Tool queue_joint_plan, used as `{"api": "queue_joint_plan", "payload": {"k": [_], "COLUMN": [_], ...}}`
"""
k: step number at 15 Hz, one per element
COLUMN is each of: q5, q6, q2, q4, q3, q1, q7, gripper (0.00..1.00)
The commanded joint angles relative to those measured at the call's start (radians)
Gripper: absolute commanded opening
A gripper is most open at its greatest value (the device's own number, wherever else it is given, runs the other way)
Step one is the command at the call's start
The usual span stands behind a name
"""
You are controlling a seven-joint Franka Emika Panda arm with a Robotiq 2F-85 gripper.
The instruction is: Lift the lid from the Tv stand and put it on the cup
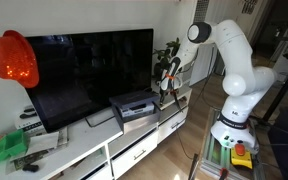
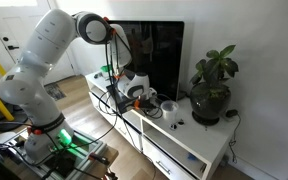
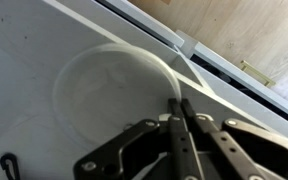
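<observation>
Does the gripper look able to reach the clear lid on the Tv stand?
Likely yes: the gripper, jaws closed, sits at the rim of the lid; nothing on the Tv stand blocks it.

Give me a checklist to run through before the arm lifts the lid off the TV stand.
1. Gripper closed: ok, its fingers are pressed together in the wrist view.
2. Lid gripped: cannot tell; the fingertips meet at its rim.
3. Lid lying flat on the TV stand: ok.
4. Cup located: ok, it is in the wrist view and the second exterior view.
5. Plant apart from the gripper: ok.
</observation>
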Motion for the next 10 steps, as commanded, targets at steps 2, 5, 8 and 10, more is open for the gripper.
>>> {"api": "queue_joint_plan", "payload": {"k": [2, 5, 8, 10], "q5": [-0.032, -0.032, -0.046, -0.049], "q6": [-0.041, -0.089, -0.093, -0.091], "q2": [-0.148, -0.257, -0.364, -0.414], "q4": [-0.106, -0.178, -0.239, -0.248], "q3": [-0.071, -0.115, -0.204, -0.255], "q1": [0.096, 0.158, 0.248, 0.288], "q7": [0.050, 0.063, 0.115, 0.173], "gripper": [0.01, 0.01, 0.02, 0.02]}}
